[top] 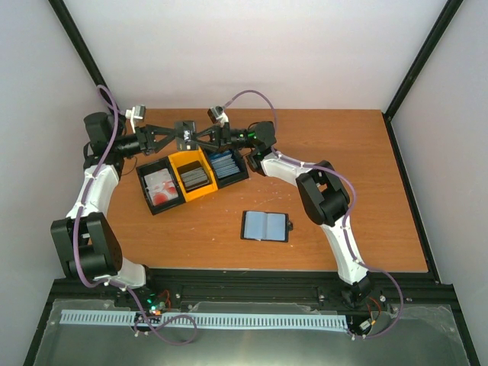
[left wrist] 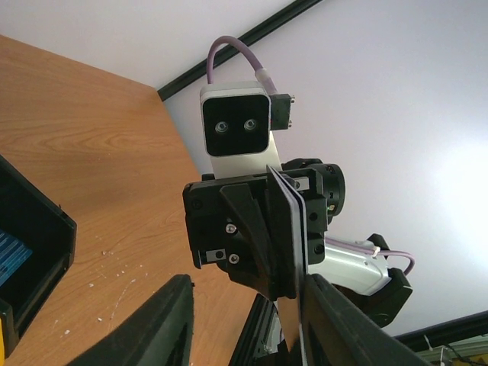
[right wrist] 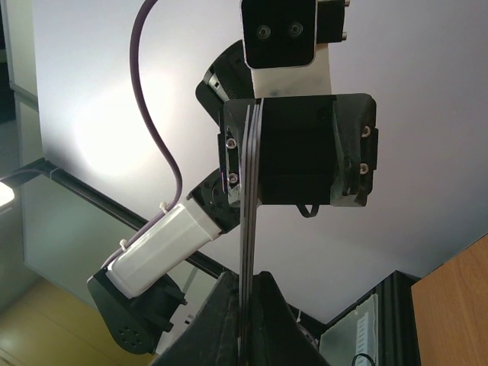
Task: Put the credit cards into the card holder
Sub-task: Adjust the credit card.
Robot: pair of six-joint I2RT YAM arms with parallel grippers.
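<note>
The right claw point(right wrist: 245, 303) is squeezed tight on a few credit cards point(right wrist: 245, 229), holding them on edge up in the air near the yellow bin point(top: 201, 194). The left claw point(left wrist: 244, 324) sits around the same cards with its fingers apart. The card holder point(top: 266, 226) lies open on the tabletop point(top: 343, 152), well apart from the claws.
</note>
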